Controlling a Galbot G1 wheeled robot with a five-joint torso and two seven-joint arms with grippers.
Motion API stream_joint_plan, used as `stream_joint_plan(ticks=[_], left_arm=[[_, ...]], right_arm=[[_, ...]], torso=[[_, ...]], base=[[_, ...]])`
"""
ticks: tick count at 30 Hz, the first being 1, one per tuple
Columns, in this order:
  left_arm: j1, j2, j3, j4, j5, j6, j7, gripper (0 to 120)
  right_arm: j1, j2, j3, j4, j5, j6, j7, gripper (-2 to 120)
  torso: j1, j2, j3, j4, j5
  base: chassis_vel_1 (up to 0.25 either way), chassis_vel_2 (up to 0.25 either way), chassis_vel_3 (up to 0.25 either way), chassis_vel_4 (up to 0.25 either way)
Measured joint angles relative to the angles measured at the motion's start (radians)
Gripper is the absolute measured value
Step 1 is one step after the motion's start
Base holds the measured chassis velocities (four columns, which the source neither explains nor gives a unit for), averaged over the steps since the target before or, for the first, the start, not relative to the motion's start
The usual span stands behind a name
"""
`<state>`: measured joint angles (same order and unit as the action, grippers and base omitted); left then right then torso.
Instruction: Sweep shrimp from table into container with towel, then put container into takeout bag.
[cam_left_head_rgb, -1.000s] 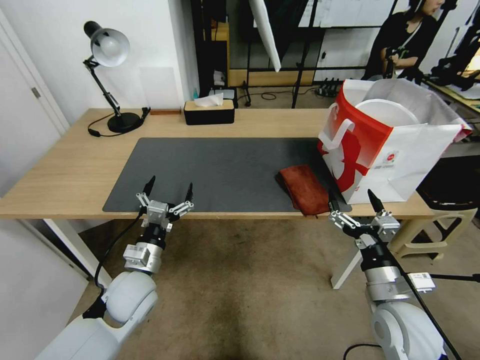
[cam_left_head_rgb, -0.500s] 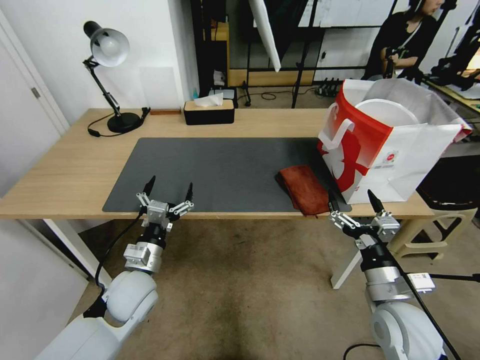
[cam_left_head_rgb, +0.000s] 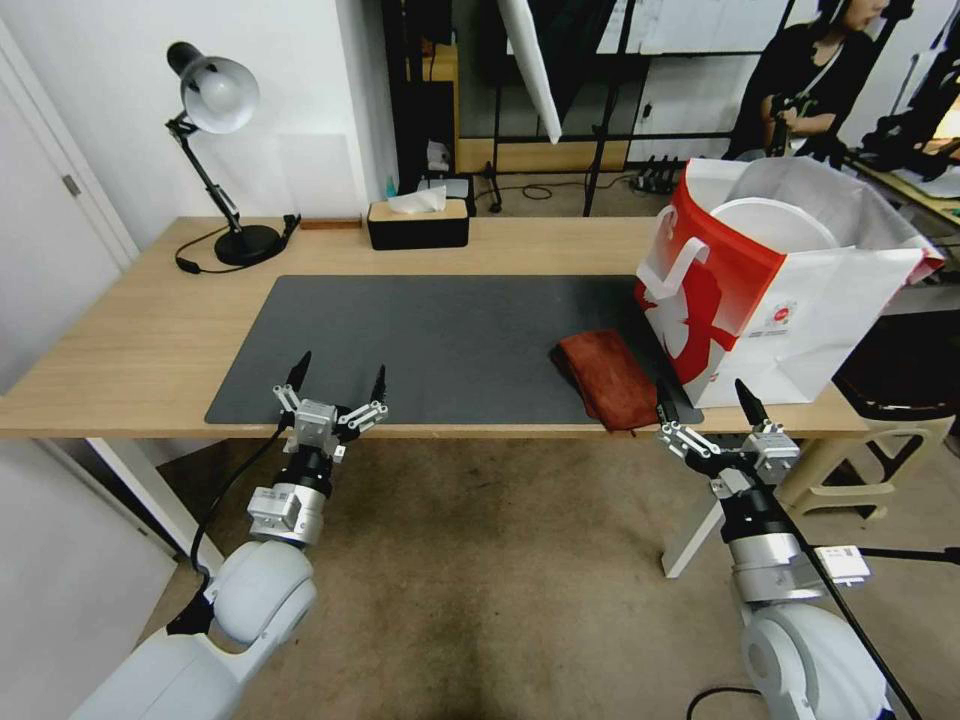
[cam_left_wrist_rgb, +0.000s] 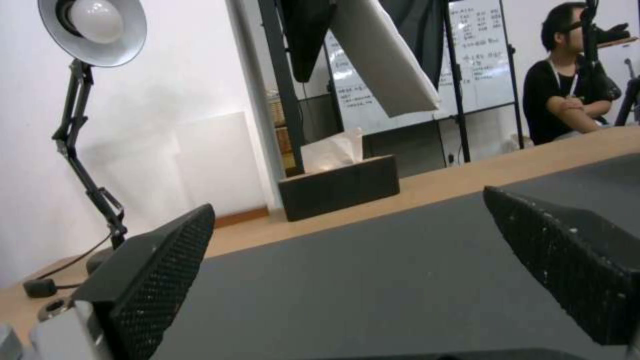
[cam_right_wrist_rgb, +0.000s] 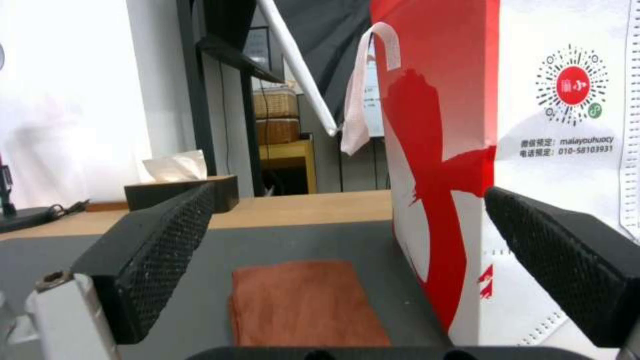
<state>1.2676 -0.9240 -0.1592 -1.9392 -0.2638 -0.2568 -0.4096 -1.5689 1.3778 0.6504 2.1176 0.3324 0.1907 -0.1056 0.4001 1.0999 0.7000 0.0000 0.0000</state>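
We are holding our left gripper (cam_left_head_rgb: 338, 377) at the near edge of the table (cam_left_head_rgb: 130, 350), over the front border of the dark grey mat (cam_left_head_rgb: 440, 345). Its fingers (cam_left_wrist_rgb: 143, 280) are spreading wide and are gripping nothing; only bare mat is lying between them. Far beyond it, at the table's back edge, a black tissue box (cam_left_wrist_rgb: 340, 185) and a desk lamp (cam_left_head_rgb: 215, 150) are standing.

We are keeping our right gripper (cam_left_head_rgb: 708, 398) at the near edge too, well apart from the left one. Its fingers (cam_right_wrist_rgb: 150, 262) are likewise standing wide open and empty, touching nothing. The towel (cam_right_wrist_rgb: 303, 302) is lying flat on the mat just ahead of this gripper, slightly toward the left finger's side, in a folded rectangle. The takeout bag (cam_left_head_rgb: 770, 290) is standing upright just beyond the right finger, beside the towel, its white handle (cam_right_wrist_rgb: 363, 90) hanging down its red side. The container (cam_left_head_rgb: 775, 222) is sitting inside the bag, its white rim showing at the open top.
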Motion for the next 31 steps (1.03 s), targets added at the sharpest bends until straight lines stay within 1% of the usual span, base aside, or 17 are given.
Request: stream_joint_plan(ticks=[31], left_arm=[[-0.001,0.000,0.000,0.000,0.000,0.001,0.001,100]], right_arm=[[0.000,0.000,0.000,0.001,0.001,-0.001,0.000,100]], torso=[[0.000,0.000,0.000,0.0000,0.0000]], base=[[0.000,0.000,0.000,0.000]])
